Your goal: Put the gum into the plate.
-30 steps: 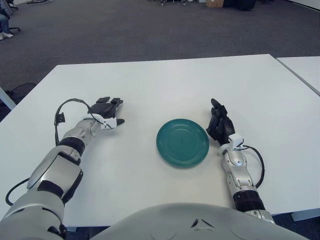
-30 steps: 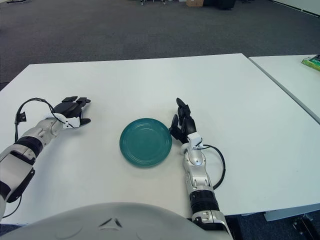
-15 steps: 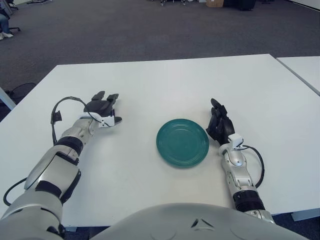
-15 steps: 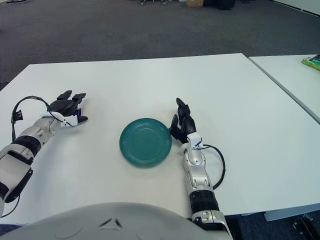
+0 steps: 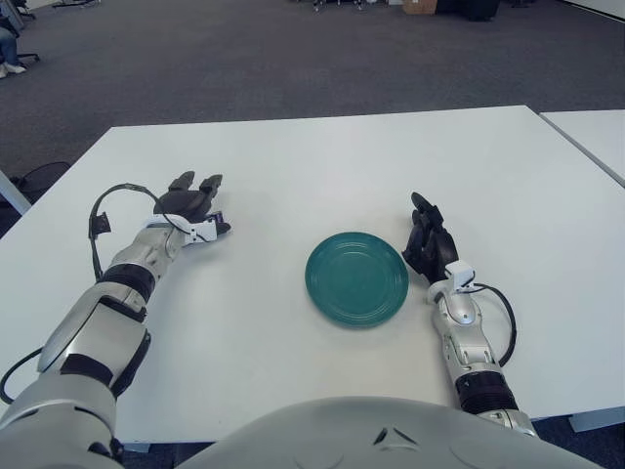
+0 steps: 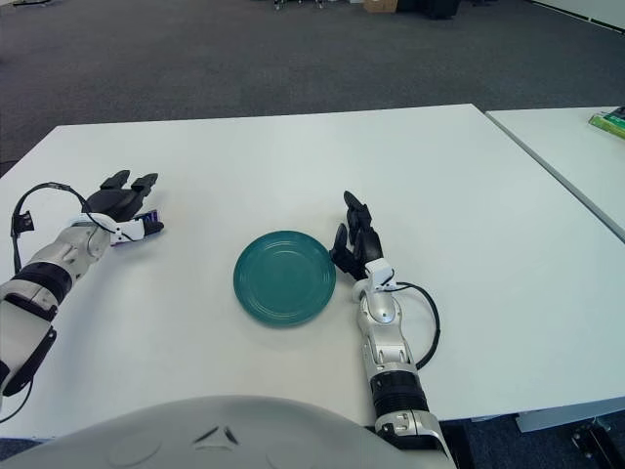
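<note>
A round teal plate (image 5: 356, 278) lies on the white table (image 5: 322, 156), with nothing in it. My left hand (image 5: 193, 202) is out to the plate's left, low over the table, fingers spread. A small purple-blue piece, apparently the gum (image 6: 147, 219), peeks out at the hand's thumb side, mostly hidden by it. I cannot tell whether the hand touches it. My right hand (image 5: 427, 240) rests on the table just right of the plate, fingers relaxed and holding nothing.
A black cable loop (image 5: 103, 210) sticks out at my left wrist. A second white table (image 6: 576, 147) stands close on the right with a green object (image 6: 610, 121) on it. Dark carpet lies beyond the far edge.
My left hand has slid to the left and slightly away from me, farther from the plate. The purple-blue piece now shows at its thumb. The right hand and plate have not moved.
</note>
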`<control>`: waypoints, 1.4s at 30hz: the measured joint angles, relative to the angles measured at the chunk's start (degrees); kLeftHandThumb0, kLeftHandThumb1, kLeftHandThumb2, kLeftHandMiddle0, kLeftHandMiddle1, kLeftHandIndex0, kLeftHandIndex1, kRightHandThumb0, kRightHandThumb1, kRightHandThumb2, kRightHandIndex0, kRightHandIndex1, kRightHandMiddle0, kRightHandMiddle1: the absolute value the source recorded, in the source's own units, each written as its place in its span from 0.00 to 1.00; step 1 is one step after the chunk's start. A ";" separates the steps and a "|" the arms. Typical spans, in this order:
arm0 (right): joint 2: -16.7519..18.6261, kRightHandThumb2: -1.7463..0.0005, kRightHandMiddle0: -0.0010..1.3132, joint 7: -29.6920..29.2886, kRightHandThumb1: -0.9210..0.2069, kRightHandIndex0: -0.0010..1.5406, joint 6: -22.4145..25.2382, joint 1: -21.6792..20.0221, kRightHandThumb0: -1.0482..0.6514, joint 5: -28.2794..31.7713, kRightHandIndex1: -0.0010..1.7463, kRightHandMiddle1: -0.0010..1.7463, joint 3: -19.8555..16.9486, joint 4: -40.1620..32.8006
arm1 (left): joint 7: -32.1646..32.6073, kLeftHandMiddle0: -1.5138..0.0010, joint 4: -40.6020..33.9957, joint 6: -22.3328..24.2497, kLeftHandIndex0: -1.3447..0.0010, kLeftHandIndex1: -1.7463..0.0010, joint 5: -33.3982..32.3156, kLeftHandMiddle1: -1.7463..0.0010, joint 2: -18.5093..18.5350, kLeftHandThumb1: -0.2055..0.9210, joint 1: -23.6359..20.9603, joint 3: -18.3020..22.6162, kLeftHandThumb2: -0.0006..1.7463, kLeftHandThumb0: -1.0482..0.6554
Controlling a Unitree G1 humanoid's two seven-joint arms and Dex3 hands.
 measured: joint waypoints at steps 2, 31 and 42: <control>0.00 0.45 0.00 -0.01 0.00 0.07 -0.26 0.00 0.24 -0.01 0.00 0.18 0.00 0.15 | -0.77 1.00 -0.05 0.43 0.99 0.92 0.00 1.00 0.26 1.00 0.00 0.11 0.26 0.00; -0.58 0.45 0.00 0.69 0.00 0.06 -0.65 -0.61 0.23 -0.07 0.00 0.14 0.00 1.23 | -12.92 1.00 -1.49 -5.29 1.00 0.87 0.27 1.00 3.94 1.00 4.21 -1.91 0.25 0.00; -0.89 0.45 0.00 0.88 0.00 0.07 -0.65 -0.67 0.23 -0.06 0.00 0.14 -0.08 1.29 | -14.80 1.00 -1.42 -7.44 1.00 0.76 -0.13 1.00 4.26 1.00 4.21 -1.97 0.23 0.00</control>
